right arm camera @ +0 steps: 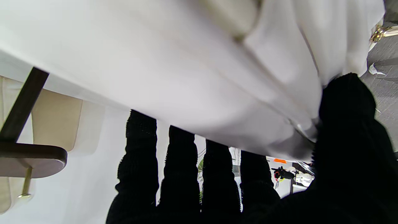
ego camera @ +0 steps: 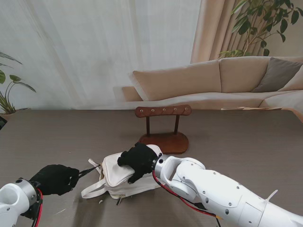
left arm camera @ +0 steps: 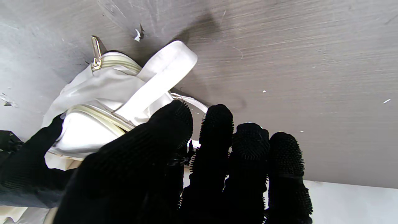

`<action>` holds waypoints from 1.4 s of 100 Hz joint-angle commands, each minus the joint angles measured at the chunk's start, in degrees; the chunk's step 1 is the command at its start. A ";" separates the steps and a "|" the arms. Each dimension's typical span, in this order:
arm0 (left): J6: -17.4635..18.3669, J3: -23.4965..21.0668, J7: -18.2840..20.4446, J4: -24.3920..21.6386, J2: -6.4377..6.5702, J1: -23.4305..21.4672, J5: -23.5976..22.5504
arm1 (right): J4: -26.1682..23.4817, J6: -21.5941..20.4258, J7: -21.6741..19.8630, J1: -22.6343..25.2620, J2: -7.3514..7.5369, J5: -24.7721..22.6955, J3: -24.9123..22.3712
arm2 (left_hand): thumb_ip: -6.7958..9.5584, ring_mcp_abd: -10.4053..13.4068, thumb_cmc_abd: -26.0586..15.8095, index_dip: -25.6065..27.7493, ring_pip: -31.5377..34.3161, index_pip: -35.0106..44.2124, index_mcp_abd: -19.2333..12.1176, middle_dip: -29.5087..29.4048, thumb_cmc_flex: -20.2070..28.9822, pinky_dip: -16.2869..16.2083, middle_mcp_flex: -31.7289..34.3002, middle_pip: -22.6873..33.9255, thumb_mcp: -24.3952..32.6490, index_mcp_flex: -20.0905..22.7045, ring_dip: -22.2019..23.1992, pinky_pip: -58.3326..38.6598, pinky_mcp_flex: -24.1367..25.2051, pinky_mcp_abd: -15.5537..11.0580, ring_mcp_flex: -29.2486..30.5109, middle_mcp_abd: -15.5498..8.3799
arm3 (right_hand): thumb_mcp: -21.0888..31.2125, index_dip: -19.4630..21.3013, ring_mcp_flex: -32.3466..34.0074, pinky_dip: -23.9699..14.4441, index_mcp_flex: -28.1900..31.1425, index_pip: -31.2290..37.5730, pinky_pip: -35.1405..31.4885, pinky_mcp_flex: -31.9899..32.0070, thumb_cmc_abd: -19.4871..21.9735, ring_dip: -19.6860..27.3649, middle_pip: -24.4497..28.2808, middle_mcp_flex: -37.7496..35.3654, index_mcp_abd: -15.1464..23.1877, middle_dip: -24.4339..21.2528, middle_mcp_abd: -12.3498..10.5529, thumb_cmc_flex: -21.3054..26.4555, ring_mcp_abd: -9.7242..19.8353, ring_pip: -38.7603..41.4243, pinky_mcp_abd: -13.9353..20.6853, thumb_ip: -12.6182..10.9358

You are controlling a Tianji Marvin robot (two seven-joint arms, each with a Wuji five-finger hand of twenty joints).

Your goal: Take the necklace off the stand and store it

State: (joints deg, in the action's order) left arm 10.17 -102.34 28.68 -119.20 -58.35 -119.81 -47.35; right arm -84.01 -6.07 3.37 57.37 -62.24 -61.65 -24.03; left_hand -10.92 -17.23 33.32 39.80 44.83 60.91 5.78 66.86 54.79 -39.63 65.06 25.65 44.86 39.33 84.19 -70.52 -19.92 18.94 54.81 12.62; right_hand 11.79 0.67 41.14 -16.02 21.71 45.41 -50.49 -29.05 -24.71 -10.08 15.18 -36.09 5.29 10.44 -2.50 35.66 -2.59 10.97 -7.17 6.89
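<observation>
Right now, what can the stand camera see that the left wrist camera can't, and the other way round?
Of the two, only the stand camera shows the wooden necklace stand, with no necklace visible on it; it also shows the sofa behind and the right hand on the white bag. The left wrist camera shows more clearly the bag's gold clasp and white specks on the table. Both show the bag, its strap and the left hand, closed on something dark by the bag.

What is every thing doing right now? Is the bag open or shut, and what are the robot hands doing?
Wooden stand: upright, no necklace visible on its bar.
White bag: lying on the table, strap loose; whether it is open cannot be told.
Right robot hand: part open, on top of the white bag.
Left robot hand: fingers closed, pinching a thin dark pull at the bag's end.
</observation>
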 commanded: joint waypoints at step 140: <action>3.52 10.76 15.07 -15.86 2.48 -1.18 1.53 | 1.98 0.19 -2.54 1.37 1.05 0.14 0.55 | 0.86 0.68 -1.97 0.42 0.63 4.12 -0.17 0.25 1.47 0.04 0.08 0.69 0.37 1.97 0.65 -0.87 0.04 -0.63 -0.54 -1.01 | 3.65 3.12 7.91 1.24 6.13 11.37 -3.81 15.35 15.53 -3.52 9.92 -11.93 4.38 4.76 -4.00 10.42 4.79 5.83 2.15 -4.94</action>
State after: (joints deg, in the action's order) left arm 13.15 -92.43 42.84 -133.83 -55.83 -120.96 -46.60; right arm -84.17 -5.96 3.02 57.47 -62.20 -61.17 -24.18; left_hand -10.89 -17.23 32.95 39.76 44.82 60.97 11.41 66.86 54.90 -39.63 65.06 25.65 44.90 39.43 84.19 -70.52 -19.92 18.94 54.81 12.63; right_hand 10.36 0.67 41.14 -16.01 21.76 46.53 -50.52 -28.93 -23.91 -10.07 15.03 -36.08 5.31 10.37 -2.51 36.52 -2.77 10.70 -7.17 6.89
